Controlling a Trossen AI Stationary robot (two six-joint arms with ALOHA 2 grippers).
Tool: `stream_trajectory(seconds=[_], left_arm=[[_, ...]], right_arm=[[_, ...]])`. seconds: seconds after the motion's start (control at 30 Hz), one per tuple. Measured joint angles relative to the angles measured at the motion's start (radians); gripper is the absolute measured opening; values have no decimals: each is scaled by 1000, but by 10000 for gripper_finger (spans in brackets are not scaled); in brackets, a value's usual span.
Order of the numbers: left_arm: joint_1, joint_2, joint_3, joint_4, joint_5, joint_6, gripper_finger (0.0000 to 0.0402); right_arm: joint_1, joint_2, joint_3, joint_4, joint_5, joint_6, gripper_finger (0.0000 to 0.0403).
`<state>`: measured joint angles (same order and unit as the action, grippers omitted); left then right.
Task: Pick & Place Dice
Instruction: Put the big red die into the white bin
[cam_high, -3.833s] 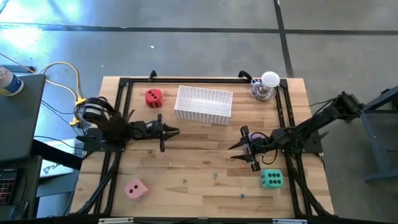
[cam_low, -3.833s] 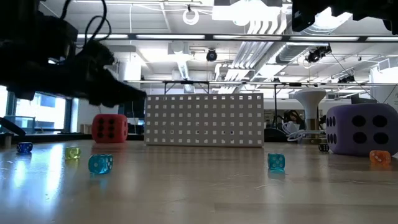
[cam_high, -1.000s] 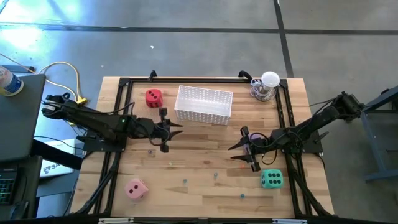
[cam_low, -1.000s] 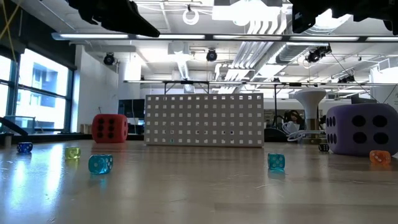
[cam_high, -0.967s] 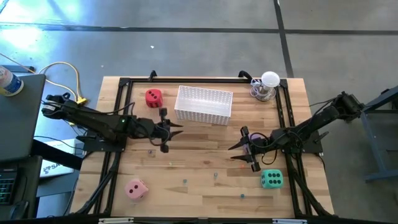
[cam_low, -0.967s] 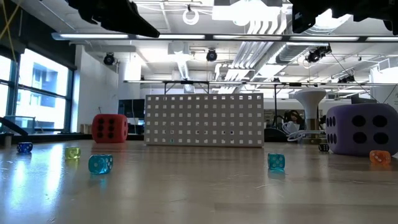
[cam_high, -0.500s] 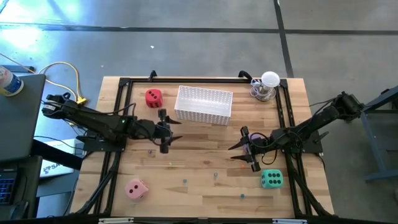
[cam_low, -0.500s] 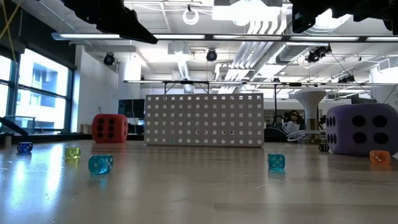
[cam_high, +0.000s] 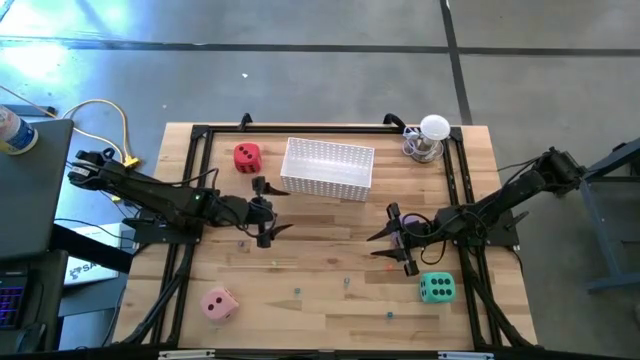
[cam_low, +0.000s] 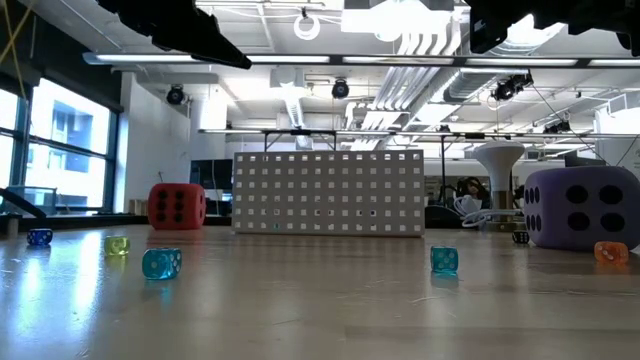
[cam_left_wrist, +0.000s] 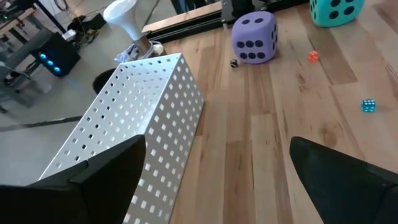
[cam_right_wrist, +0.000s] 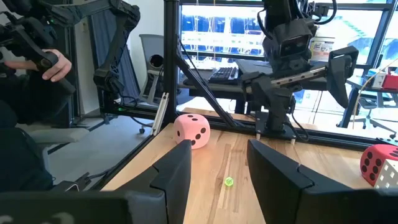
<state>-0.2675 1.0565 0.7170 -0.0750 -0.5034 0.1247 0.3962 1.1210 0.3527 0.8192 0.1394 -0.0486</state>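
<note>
4 large dice (cam_high: 247, 156), 1 white basket (cam_high: 328, 168), 2 arms (cam_high: 160, 198)

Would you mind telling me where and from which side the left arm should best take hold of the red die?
Probably from above, jaws closing on two opposite side faces of the red die. It sits flat and square on the table, apart from the white basket, so its sides look free. The left gripper, jaws open, is beside it.

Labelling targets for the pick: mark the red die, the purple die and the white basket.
red die (cam_high: 247, 156), high view, its top face.
purple die (cam_left_wrist: 254, 38), left wrist view, its six-pip face.
white basket (cam_high: 328, 166), high view, its perforated top.
</note>
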Motion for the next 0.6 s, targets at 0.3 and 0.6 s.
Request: stream_trajectory(seconds=[0.3, 0.6], left_arm=[[25, -40, 9, -30, -62, -206, 388], [91, -116, 159, -304, -12, -177, 388]], right_arm=[[0, 0, 0, 0, 0, 0, 149], [0, 0, 0, 0, 0, 0, 149]])
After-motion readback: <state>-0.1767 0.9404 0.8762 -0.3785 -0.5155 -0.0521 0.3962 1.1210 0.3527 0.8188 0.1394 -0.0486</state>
